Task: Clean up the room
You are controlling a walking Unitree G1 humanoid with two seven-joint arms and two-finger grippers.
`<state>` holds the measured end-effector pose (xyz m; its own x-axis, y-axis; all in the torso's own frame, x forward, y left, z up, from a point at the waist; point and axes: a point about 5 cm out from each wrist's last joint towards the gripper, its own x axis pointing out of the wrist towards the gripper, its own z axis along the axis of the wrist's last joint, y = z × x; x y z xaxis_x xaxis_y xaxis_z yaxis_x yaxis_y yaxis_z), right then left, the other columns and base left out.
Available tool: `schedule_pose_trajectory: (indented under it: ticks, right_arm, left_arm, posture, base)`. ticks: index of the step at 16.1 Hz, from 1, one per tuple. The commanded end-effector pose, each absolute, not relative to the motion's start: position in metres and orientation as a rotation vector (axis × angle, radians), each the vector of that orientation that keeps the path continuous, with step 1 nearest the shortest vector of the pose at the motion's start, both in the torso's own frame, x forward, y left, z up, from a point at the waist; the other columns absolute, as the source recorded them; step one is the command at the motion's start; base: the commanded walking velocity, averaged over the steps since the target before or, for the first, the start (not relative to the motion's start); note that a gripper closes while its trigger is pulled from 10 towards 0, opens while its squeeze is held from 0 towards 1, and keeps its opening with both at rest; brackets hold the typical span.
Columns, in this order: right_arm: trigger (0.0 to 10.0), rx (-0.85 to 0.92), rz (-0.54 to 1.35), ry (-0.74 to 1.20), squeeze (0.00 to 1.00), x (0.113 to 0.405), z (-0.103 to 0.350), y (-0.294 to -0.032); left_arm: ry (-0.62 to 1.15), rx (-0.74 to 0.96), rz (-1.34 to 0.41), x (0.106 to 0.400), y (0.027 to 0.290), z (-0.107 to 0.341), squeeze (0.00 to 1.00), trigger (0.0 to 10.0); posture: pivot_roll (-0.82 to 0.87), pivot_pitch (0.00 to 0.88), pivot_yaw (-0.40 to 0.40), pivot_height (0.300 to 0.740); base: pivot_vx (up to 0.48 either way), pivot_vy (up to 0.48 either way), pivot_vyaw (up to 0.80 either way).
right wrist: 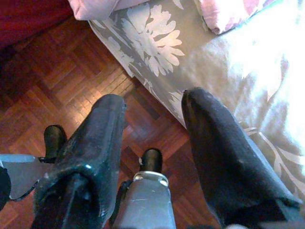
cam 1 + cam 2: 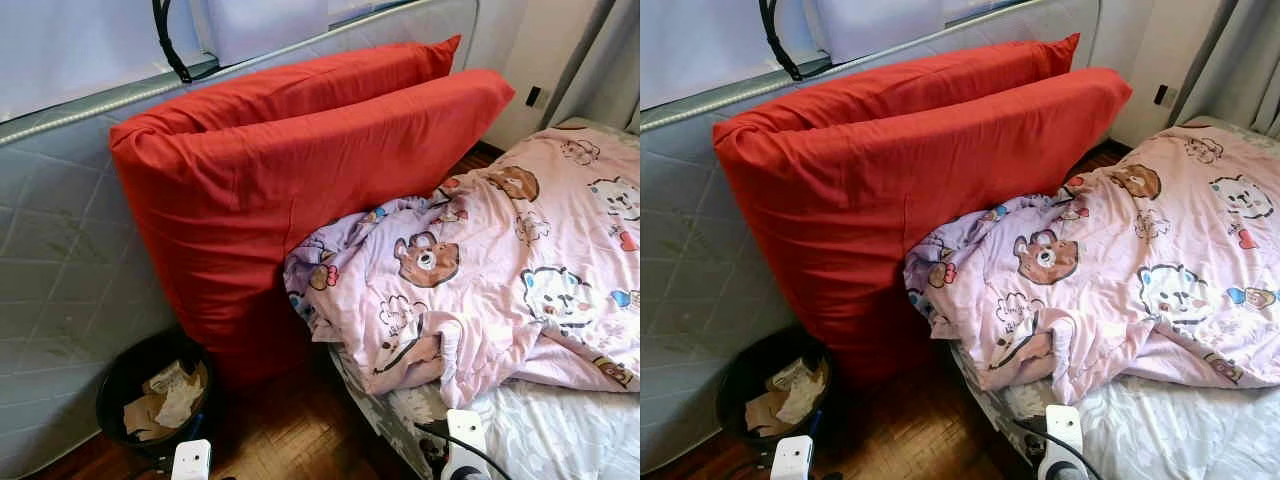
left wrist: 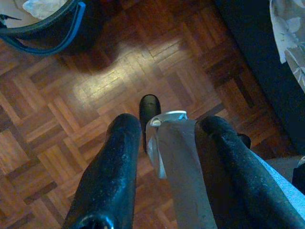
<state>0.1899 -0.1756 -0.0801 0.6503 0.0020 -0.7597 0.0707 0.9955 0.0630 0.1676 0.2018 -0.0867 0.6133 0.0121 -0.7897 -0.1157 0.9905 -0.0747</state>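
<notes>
A crumpled pink quilt with cartoon bears [image 2: 500, 270] lies heaped on the bed, its edge hanging over the bed's left side. One big red folded mattress stands on edge on the floor, leaning against an upright grey mattress [image 2: 60, 270]. Both arms hang low. My left gripper [image 3: 169, 124] is open over the parquet floor [image 3: 95, 95] with nothing between its fingers. My right gripper [image 1: 155, 100] is open too, above the floor beside the bed's flowered grey sheet [image 1: 157, 52].
A black bin [image 2: 150, 395] with crumpled paper and card stands on the floor at the lower left, against the grey mattress and the red one. A narrow strip of wooden floor [image 2: 290, 430] runs between bin and bed. A dark strap [image 2: 165, 40] hangs over the mattress top.
</notes>
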Motion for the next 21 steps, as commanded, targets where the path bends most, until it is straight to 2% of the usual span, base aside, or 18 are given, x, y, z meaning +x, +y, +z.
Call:
schedule_pose_trajectory:
  ticks: [1,7,17,21]
  right_arm:
    - [10.0,0.099,-0.049,0.874,0.00,0.1858,-0.0821,-0.1763]
    - [10.0,0.100,-0.051,0.875,0.00,0.1873,-0.0817,-0.1754]
    - [10.0,0.106,-0.053,0.874,0.00,0.1858,-0.0823,-0.1751]
    - [10.0,0.110,-0.057,0.870,0.00,0.1872,-0.0816,-0.1752]
  left_arm:
    - [0.921,-0.131,0.083,0.1626,0.2046,-0.0884,0.00,10.0]
    - [0.920,-0.132,0.085,0.1629,0.2046,-0.0883,0.00,10.0]
    - [0.916,-0.130,0.082,0.1632,0.2046,-0.0881,0.00,10.0]
    - [0.905,-0.129,0.078,0.1642,0.2044,-0.0874,0.00,10.0]
  posture:
    - [0.03,0.070,0.012,0.740]
    - [0.03,0.070,0.012,0.740]
    - [0.03,0.070,0.013,0.740]
    - [0.03,0.069,0.012,0.740]
  base:
    - [0.000,0.000,0.00]
    - [0.000,0.000,0.00]
    - [0.277,0.000,0.00]
    - [0.000,0.000,0.00]
